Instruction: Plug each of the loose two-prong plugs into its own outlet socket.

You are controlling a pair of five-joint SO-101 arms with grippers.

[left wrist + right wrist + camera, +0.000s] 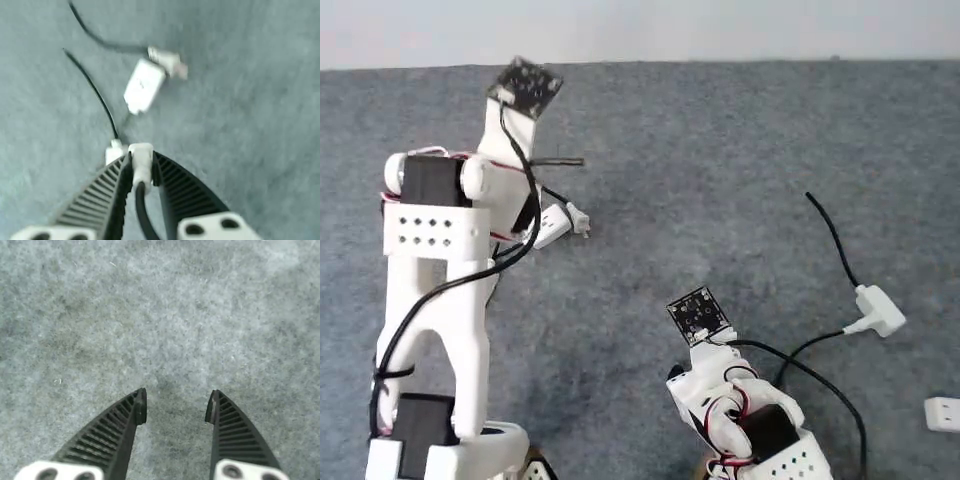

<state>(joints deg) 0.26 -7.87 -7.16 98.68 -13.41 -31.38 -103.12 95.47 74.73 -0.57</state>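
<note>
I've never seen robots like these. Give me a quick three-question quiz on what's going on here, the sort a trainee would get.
1. True or false: the right jaws hold a plug.
2. The left jaws are shut on: A) a white plug B) a screwdriver C) nothing.
3. Fill in: the cables are coloured ____.
Key: 1 false; 2 A; 3 black.
</note>
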